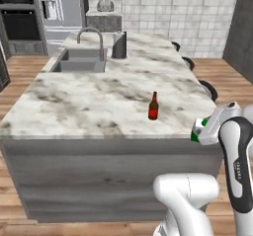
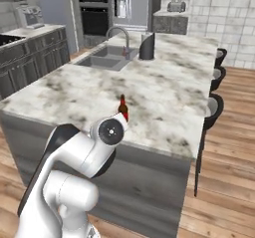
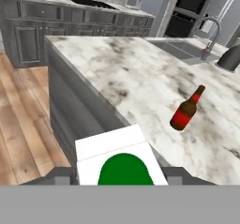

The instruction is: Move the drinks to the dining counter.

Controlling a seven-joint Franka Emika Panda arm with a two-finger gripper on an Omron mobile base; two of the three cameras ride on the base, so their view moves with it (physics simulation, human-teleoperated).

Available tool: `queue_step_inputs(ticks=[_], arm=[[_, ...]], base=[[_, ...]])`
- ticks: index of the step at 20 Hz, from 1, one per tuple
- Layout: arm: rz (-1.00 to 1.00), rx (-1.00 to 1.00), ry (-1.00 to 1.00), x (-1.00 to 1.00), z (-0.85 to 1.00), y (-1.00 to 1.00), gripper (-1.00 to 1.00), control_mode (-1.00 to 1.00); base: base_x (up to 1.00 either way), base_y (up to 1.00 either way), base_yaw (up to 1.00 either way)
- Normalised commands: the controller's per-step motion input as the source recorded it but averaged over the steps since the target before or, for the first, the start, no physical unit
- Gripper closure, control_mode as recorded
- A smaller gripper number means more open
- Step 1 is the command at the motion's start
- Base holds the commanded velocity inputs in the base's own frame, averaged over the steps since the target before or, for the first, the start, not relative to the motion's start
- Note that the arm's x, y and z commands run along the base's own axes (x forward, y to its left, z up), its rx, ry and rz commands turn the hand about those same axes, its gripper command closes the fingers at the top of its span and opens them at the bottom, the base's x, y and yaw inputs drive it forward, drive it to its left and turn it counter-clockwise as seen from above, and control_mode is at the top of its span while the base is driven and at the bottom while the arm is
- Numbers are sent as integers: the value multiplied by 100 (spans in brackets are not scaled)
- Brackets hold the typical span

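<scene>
Gripping carton point(image 3: 121, 160) in tool point(image 3: 121, 177) | beer bottle point(image 1: 153, 106) upright on marble dining counter point(image 1: 89, 101) | wood floor point(image 3: 18, 115)

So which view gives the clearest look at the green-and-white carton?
The hand view: the carton sits large at the bottom, white top and green patch facing the camera, between the fingertips of the gripper. In the left base view just a green-and-white corner peeks out beside the arm's wrist. In the right base view I cannot make it out.

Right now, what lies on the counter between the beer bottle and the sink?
Nothing: in the left base view, bare marble runs from the beer bottle up to the sink. The grey canister stands off to the sink's right, beside the faucet.
</scene>
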Motion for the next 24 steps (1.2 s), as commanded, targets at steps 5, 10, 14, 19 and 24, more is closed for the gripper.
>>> queue_step_inputs(ticks=[5, 10, 14, 19, 24], arm=[[0, 0, 0, 0, 0, 0, 100, 100], [0, 0, 0, 0, 0, 0, 100, 100], [0, 0, 0, 0, 0, 0, 100, 100], [0, 0, 0, 0, 0, 0, 100, 100], [0, 0, 0, 0, 0, 0, 100, 100]], base=[[0, -23, -21], [21, -1, -16], [50, 0, -14], [70, 0, -11], [58, 0, -9]])
